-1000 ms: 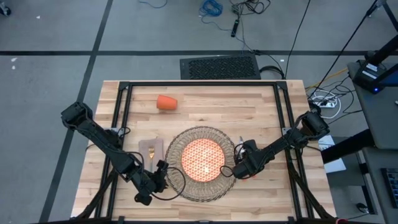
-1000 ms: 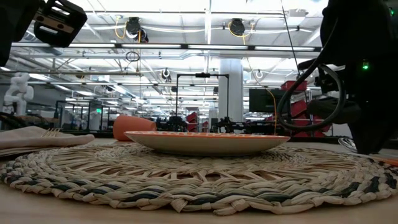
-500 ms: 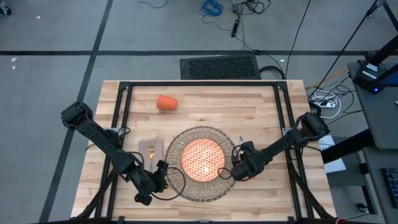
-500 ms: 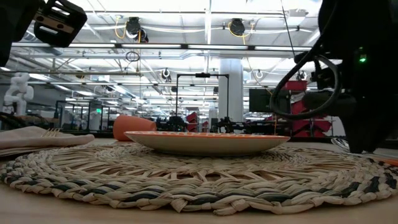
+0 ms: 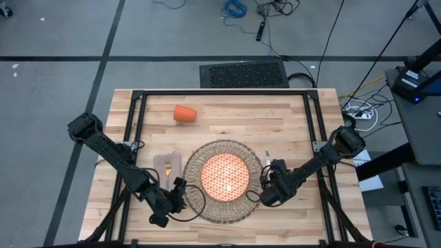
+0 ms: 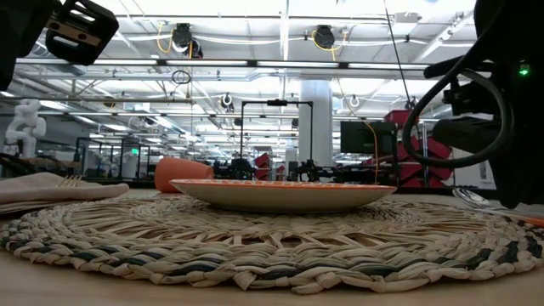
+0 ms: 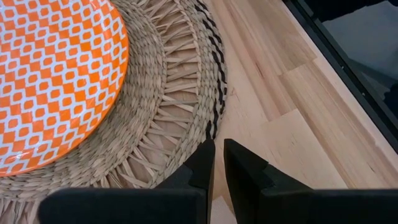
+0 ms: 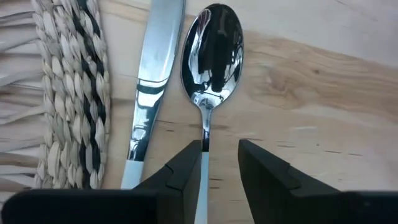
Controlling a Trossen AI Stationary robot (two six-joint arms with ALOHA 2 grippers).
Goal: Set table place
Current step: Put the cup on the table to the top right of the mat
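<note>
Wooden counter [image 5: 289,117] is being occupied by the placemat [image 5: 195,169] and plate [image 5: 224,176]. Right end effector [image 8: 219,168] is being held open astride the spoon [image 8: 211,50] beside the knife [image 8: 149,87]. Left end effector [image 7: 219,163] is being kept closed, empty.

- spoon [image 8: 210,56] handle runs down between the right arm's fingers [image 8: 180,177], lower end hidden
- knife [image 8: 151,87] tip cut off by frame edge, lower handle hidden by gripper
- plate [image 7: 46,81] only partly in left wrist frame
- fork [image 5: 167,167] too small for detail from above
</note>
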